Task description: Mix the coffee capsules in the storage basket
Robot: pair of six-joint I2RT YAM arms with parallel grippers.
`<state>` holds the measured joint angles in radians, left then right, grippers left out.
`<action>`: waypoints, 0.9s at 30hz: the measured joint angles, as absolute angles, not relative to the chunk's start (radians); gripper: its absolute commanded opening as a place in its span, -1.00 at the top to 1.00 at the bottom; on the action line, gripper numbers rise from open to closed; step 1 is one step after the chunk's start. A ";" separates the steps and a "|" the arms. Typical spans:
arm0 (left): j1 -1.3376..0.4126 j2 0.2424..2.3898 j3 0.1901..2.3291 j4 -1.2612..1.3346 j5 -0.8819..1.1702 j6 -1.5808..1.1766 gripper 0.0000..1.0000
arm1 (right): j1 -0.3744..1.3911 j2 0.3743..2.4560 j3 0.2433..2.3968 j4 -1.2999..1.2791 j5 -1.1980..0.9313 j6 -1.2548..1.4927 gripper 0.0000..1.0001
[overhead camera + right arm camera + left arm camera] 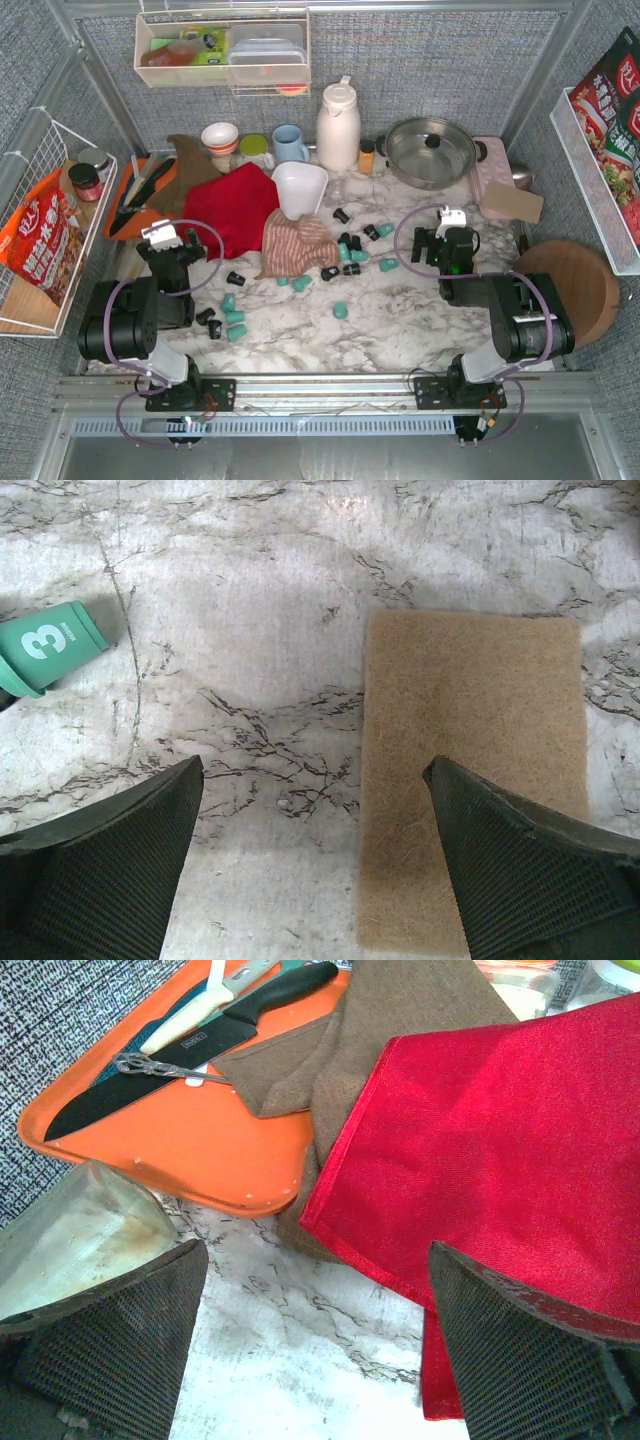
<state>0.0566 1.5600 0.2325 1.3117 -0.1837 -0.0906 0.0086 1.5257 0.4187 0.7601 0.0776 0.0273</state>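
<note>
**Mixing not yet begun: capsules lying loose, basket standing upright**

Left side: the left gripper [163, 240] is hovering near the left edge of the white marble-patterned tabletop [400, 320]. Its jaws are standing apart with nothing between them. Its wrist view is taking in a flat orange plastic tray [180, 1140] and a red fabric cloth [480, 1140], with no capsule in sight.

Centre: the white plastic storage basket [300, 188] is standing upright, behind a striped red-and-cream cloth [300, 245], with its mouth facing up. No capsule is showing inside it.

The teal and black tapered coffee capsules [340, 311] are sitting scattered on the tabletop, all outside the basket.

Count from the top view (approximate, since some are touching):
- storage basket: 1
- teal capsules: about 10 (three near the left arm, three mid-table, four right of the striped cloth)
- black capsules: about 9 (three near the left arm, six right of the striped cloth)

Right side: the right gripper [445, 232] is hanging over bare tabletop, jaws apart and holding nothing. Its wrist view is showing a tan fibre mat [470, 770] ahead and one teal capsule marked "3" [45, 645] off to its left.

Judgement: nothing is counting as done. Every capsule is needing loading, and the stirring is following after that.
</note>
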 measured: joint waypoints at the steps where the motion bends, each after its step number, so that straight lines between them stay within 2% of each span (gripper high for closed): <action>1: 0.057 1.560 0.233 1.312 -0.184 -0.091 -0.98 | 0.008 1.526 0.419 0.760 0.077 0.028 -0.99; 10: 0.057 1.560 0.233 1.312 -0.184 -0.091 -0.98 | 0.008 1.467 0.449 0.685 0.094 0.043 -0.99; 21: 0.057 1.560 0.233 1.312 -0.184 -0.090 -0.98 | 0.026 1.209 0.690 0.176 0.198 0.103 -0.99; 27: 0.057 1.560 0.233 1.312 -0.184 -0.091 -0.98 | 0.007 1.134 0.755 0.027 0.292 0.216 -0.99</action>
